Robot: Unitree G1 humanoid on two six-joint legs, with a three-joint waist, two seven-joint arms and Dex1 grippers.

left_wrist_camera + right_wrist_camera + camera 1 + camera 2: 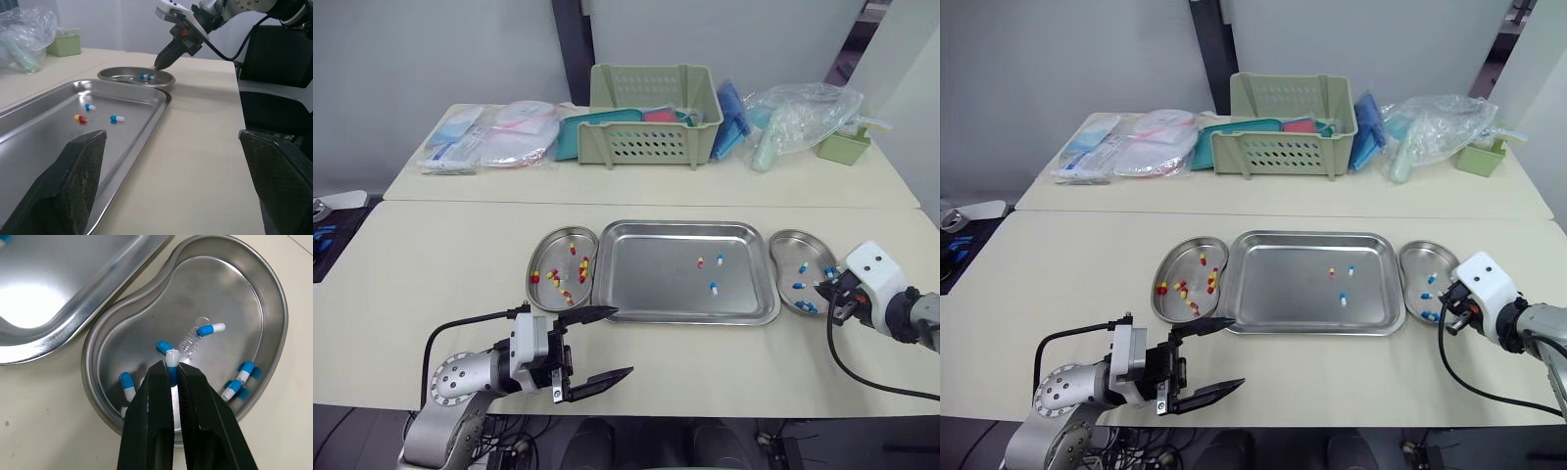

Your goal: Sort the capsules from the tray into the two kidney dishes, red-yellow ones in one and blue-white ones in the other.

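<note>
1. Steel tray (646, 284) is seen mid-table; the left gripper (620, 342) is held low at its 7 o'clock, spread wide and empty, the right gripper (823, 292) angled down over the right kidney dish (791, 253) at 3 o'clock.
2. By the left wrist, one red-yellow capsule (80, 118) and two blue-white capsules (117, 118) are shown in the tray.
3. By the right wrist, a further capsule (172, 356), blue-white, is shown pinched between near-closed fingers (151, 406) over the dish.

blue-white capsule (172, 356); silver dish (274, 298); black tool (172, 371); pale green basket (651, 142).
</note>
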